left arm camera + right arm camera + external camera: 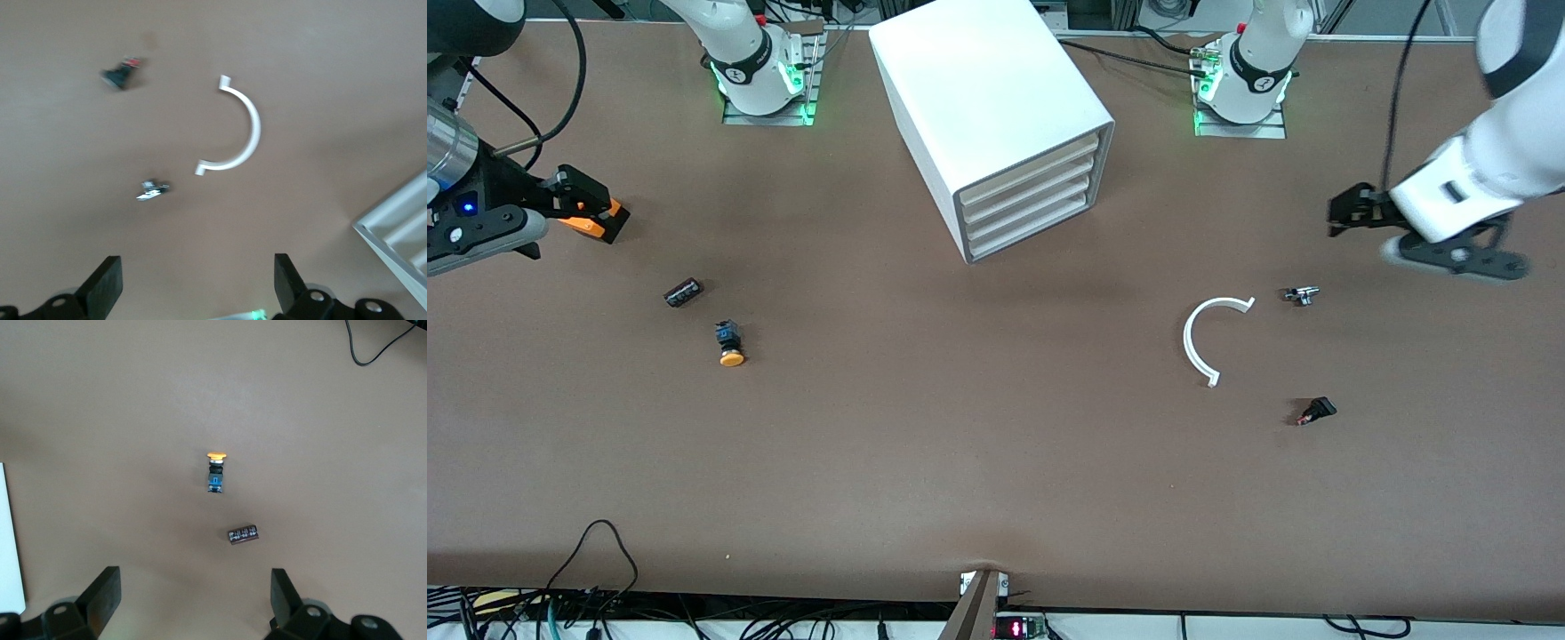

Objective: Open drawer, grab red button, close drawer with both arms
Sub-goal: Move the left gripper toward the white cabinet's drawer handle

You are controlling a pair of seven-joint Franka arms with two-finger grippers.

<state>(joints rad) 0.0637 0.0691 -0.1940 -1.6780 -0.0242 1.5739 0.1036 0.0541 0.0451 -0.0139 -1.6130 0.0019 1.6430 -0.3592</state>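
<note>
Both my arms hang up in the air, nothing held. My left tool (1352, 213) is over the counter (960, 462) nr the edge at my left arm's end, fingers (103, 285) wide apart. My right tool (591, 212) is over the counter nr the edge at my right arm's end, fingers (101, 597) also spread, w/ an orange block on its tip.

White cabinet (996, 116) sits mid-counter nr the edge where my bases stand, turned at an angle. All 4 drawers look alike & pushed in; the task drawer (1028, 191) is among them, can't tell which. No red-capped button visible anywhere.

Toward my right arm's end: orange-capped button (729, 343) lying on its side, w/ a small dark cylinder (683, 292) just beside it, farther from the front camera.

Toward my left arm's end: white C-shaped piece (1205, 338), small silver part (1301, 295) near it, small black part w/ red bit (1316, 412) closer to the front edge.
</note>
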